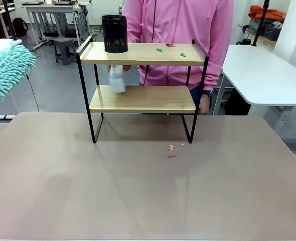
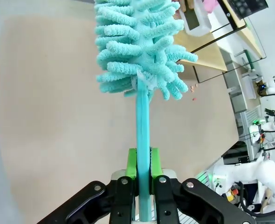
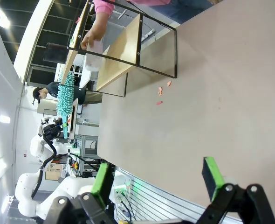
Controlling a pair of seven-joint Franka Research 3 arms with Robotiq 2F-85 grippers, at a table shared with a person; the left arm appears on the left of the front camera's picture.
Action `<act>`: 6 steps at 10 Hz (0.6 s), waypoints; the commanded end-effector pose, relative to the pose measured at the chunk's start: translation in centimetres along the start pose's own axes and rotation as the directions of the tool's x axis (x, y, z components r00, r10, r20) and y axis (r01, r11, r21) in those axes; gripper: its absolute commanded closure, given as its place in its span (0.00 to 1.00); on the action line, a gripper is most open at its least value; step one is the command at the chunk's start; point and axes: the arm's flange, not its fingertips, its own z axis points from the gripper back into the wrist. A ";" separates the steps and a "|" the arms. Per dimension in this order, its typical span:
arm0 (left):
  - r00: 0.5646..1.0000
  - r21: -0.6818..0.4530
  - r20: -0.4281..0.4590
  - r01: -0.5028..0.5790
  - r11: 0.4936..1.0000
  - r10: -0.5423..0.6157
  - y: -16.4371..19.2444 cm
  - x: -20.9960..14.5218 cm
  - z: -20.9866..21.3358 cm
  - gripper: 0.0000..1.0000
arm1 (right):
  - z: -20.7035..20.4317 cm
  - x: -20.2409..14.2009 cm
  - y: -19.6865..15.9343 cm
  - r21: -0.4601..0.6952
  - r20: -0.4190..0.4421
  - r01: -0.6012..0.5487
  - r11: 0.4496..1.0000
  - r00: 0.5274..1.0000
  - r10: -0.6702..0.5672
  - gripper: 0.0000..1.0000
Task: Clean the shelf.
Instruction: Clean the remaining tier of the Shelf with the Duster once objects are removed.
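The shelf [image 1: 138, 52] stands upright toward the far side of the tabletop [image 1: 138, 196], roughly centred, its open front facing the robot so both boards can be reached. On the top board a black mesh pen cup [image 1: 114, 33] sits at the left end. A few green and red scraps [image 1: 159, 49] lie loose toward the right end, and these look like the litter to be swept off. A person in a pink top stands just behind the shelf. One hand holds a small white box [image 1: 117, 80] between the two boards at the left, blurred as if moving. The other hand [image 1: 204, 104] is low beside the right rear leg, probably steadying the frame, though contact is not clear. More pinkish crumbs [image 1: 171, 147] lie on the tabletop just in front of the right front leg. Well off to the left, the left claw [image 2: 143, 164] is clamped on the slim handle of a teal fluffy duster [image 2: 137, 46]. Its green pads squeeze the handle from both sides so the head points away toward the shelf, ready for sweeping. The right claw [image 3: 157, 177] hangs above the near part of the tabletop with its fingers wide apart and nothing between them, likely kept free and out of the way.
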 end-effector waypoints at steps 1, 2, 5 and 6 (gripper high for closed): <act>1.000 -0.010 0.005 0.018 1.000 -0.018 0.0 -0.2 -0.1 0.88 | 0.0 0.3 0.2 0.023 0.018 -0.023 0.999 1.000 0.023 0.00; 1.000 -0.010 0.005 0.018 1.000 -0.018 0.0 -0.2 -0.1 0.88 | 0.0 0.3 0.2 0.023 0.018 -0.023 0.999 1.000 0.023 0.00; 1.000 -0.010 0.005 0.018 1.000 -0.018 0.0 -0.2 -0.1 0.88 | 0.0 0.3 0.2 0.023 0.018 -0.023 0.999 1.000 0.023 0.00; 1.000 -0.010 0.005 0.018 1.000 -0.018 0.0 -0.2 -0.1 0.88 | 0.0 0.3 0.2 0.023 0.018 -0.023 0.999 1.000 0.023 0.00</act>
